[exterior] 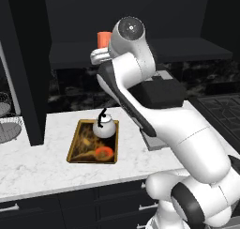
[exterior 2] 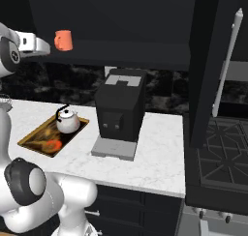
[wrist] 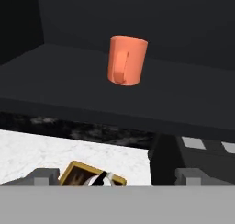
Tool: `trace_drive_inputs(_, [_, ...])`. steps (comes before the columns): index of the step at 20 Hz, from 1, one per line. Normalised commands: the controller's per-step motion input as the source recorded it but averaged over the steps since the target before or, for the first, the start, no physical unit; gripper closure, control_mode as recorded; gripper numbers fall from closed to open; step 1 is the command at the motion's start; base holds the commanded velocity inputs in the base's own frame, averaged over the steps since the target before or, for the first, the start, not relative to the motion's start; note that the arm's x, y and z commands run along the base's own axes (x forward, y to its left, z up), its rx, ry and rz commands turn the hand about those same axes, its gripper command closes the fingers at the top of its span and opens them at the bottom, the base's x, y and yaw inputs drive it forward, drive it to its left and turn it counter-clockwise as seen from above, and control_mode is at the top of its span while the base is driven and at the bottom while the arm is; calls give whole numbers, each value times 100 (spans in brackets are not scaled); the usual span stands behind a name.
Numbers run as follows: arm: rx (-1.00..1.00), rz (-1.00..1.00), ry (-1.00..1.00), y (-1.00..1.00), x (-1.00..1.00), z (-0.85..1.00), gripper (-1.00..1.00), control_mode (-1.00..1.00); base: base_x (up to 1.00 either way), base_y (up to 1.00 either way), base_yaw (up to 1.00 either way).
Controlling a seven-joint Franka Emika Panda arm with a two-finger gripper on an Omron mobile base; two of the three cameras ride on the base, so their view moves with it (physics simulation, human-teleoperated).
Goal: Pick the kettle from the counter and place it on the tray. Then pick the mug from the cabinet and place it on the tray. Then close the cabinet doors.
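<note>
The pincer [wrist: 117,176] gapes wide before the salmon-orange mug [wrist: 126,60], upright on the cabinet [wrist: 183,94] shelf; the white kettle [exterior: 103,126] sits in the tray [exterior: 75,148] towards its back end.

White marble counter [exterior: 42,164] bearing tray [exterior: 75,148] and black machine [exterior 2: 118,111], cabinet shelf [wrist: 69,85] bearing mug [wrist: 126,60]

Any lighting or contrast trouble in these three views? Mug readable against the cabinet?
Hand view: sharp; the mug stands out bright orange on the cabinet shelf, whose edges are hard to read. Left base view: the arm hides a small part of the mug; the kettle on the tray is evenly lit. Right base view: the cabinet interior is near black, the counter bright.
</note>
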Motion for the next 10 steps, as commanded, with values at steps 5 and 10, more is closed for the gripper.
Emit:
trace_drive_inputs(5, [0,-7,8,-1,44,28,-100,-100,0,0,0])
trace_drive_inputs(10, [-1,-3,0,0,48,-18,-100,-100,0,0,0])
